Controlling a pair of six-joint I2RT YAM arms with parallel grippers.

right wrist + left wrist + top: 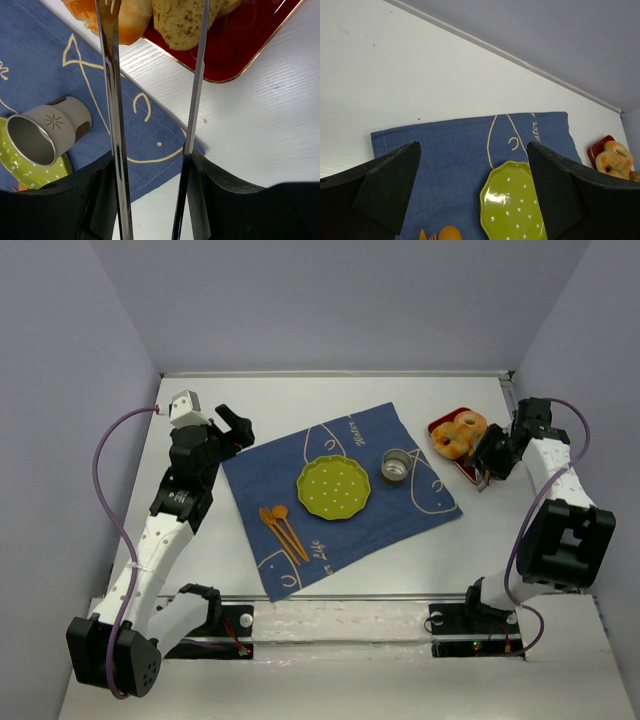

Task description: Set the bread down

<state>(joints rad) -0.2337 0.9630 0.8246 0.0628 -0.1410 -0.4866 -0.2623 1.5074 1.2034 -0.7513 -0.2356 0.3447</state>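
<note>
The red tray (pixel 467 469) at the right holds orange ring doughnuts (pixel 458 433). In the right wrist view a tan-brown piece of bread (pixel 181 25) lies on the tray (pixel 250 45) between the two arms of metal tongs (pixel 112 100), beside a doughnut (pixel 127 20). The tong tips are cut off at the top, so I cannot tell whether they grip the bread. My right gripper (pixel 492 462) (pixel 150 170) is shut on the tongs. My left gripper (pixel 237 430) (pixel 472 146) is open and empty above the cloth's far left corner. The green plate (pixel 335 487) (pixel 515 205) has nothing on it.
A blue cloth (pixel 300 455) lies under the plate, a small metal-lined cup (pixel 397 466) (pixel 45 130) standing upright, and an orange spoon and fork (pixel 283 530). The table's back wall runs behind the tray.
</note>
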